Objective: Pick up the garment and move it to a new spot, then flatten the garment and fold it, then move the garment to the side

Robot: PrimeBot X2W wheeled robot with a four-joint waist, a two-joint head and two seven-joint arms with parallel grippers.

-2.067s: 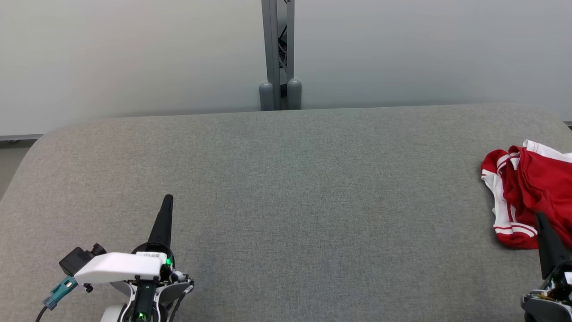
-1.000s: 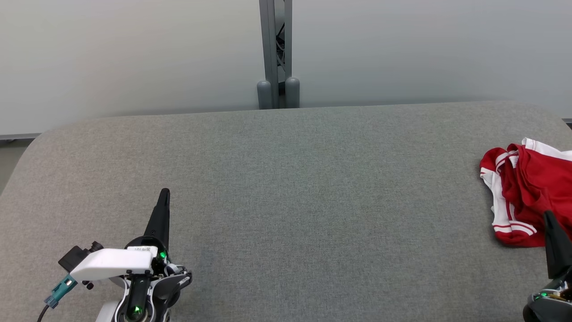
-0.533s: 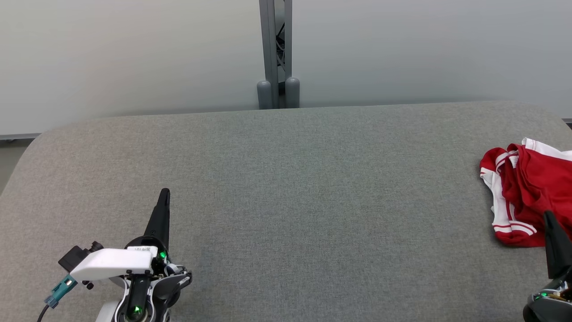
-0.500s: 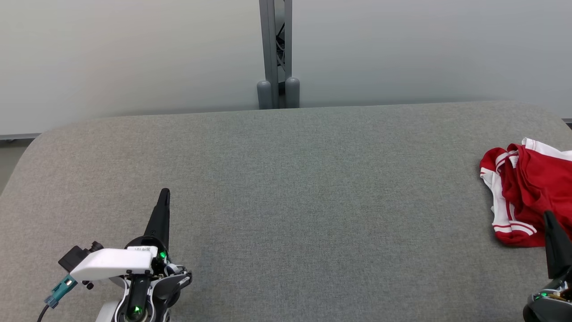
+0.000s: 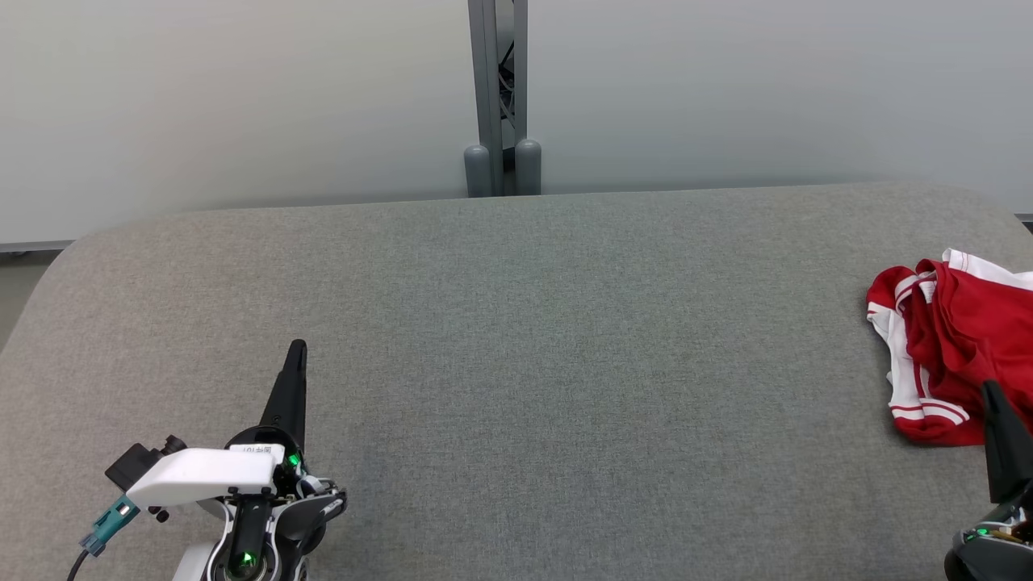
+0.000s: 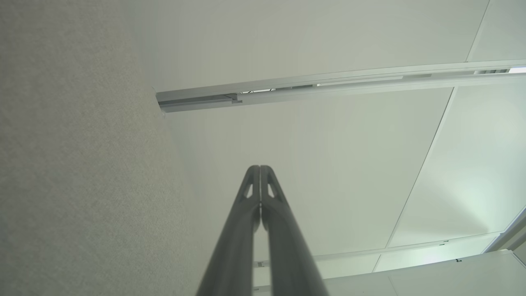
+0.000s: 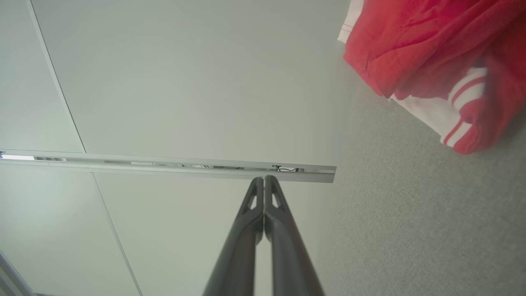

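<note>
Left gripper, lower left, and right gripper, lower right, are closed and empty; red garment lies crumpled at the right edge.

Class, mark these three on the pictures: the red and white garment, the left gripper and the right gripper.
red and white garment [image 5: 960, 339], head view, crumpled red middle.
left gripper [image 5: 297, 349], head view, tips of its shut fingers.
right gripper [image 7: 264, 179], right wrist view, tips of its shut fingers.
</note>
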